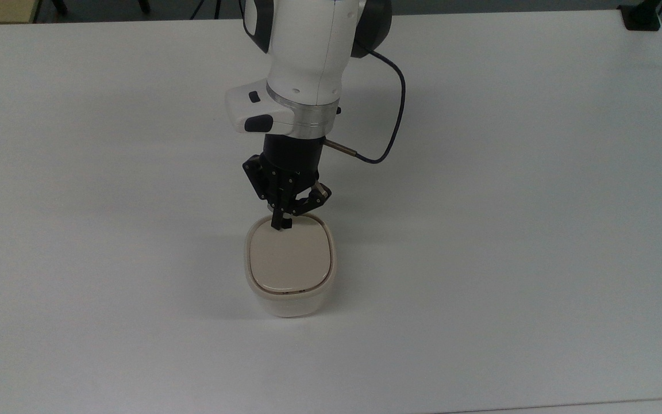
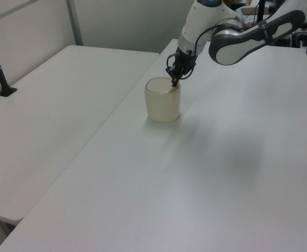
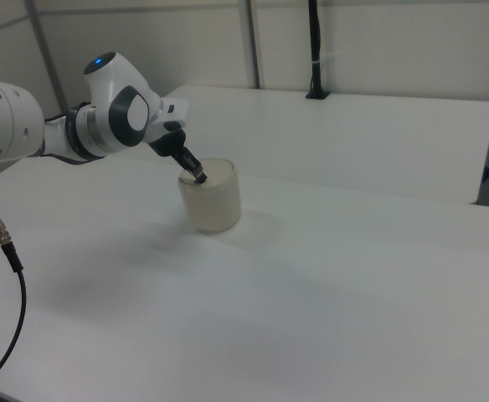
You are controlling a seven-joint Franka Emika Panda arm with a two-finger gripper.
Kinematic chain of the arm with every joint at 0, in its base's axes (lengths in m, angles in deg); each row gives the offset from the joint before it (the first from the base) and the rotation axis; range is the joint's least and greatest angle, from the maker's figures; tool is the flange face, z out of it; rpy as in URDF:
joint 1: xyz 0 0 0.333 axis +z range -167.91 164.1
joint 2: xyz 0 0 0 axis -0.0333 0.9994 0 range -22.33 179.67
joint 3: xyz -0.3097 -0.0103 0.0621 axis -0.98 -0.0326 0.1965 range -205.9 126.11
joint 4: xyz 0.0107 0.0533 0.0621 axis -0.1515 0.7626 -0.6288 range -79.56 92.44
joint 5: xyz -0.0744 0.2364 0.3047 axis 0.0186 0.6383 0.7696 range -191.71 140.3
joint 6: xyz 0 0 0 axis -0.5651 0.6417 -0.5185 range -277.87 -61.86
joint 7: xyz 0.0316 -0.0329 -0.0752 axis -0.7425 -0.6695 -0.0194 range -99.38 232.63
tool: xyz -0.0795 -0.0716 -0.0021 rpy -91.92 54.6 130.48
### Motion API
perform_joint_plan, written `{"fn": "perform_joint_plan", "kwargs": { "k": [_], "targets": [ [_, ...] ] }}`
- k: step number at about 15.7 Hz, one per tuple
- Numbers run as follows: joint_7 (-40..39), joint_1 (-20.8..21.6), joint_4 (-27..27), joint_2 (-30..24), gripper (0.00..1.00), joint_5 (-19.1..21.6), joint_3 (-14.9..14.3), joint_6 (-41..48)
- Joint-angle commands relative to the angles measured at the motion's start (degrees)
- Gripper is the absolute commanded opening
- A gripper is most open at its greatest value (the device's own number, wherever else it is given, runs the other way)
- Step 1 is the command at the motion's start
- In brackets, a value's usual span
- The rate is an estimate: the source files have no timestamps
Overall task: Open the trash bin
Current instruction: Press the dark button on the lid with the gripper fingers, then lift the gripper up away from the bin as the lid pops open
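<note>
A: What lies under the claw?
B: A white table, and on it the trash bin, directly below the claw.
A: Is the lid up?
B: No, flat and closed. The claw's fingers are pressed together, tip on the lid's far edge.
A: And the button?
B: Hidden beneath the tip. A dark cable loops behind the claw.

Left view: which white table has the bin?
The table on the left view's right, under the trash bin and claw; the other table carries a black post.
</note>
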Motion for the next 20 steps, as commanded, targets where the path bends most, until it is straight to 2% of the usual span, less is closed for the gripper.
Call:
{"fn": "perform_joint_plan", "kwargs": {
  "k": [1, 4, 7, 13, 20],
  "targets": [
    [1.69, 0.70, 0.76, 1.14, 0.00, -2.33, -0.34, -1.68],
    [2.57, 0.70, 0.76, 1.24, 0.00, -4.18, -0.34, -1.68],
    [4.58, 0.53, 0.67, 0.54, 0.00, -4.27, -0.17, -1.60],
    [4.86, -0.35, 0.41, -6.75, 0.00, -2.52, -0.17, -0.37],
    [4.51, -0.44, 0.41, -13.08, 0.00, 0.20, 0.10, 8.94]
  ]
}}
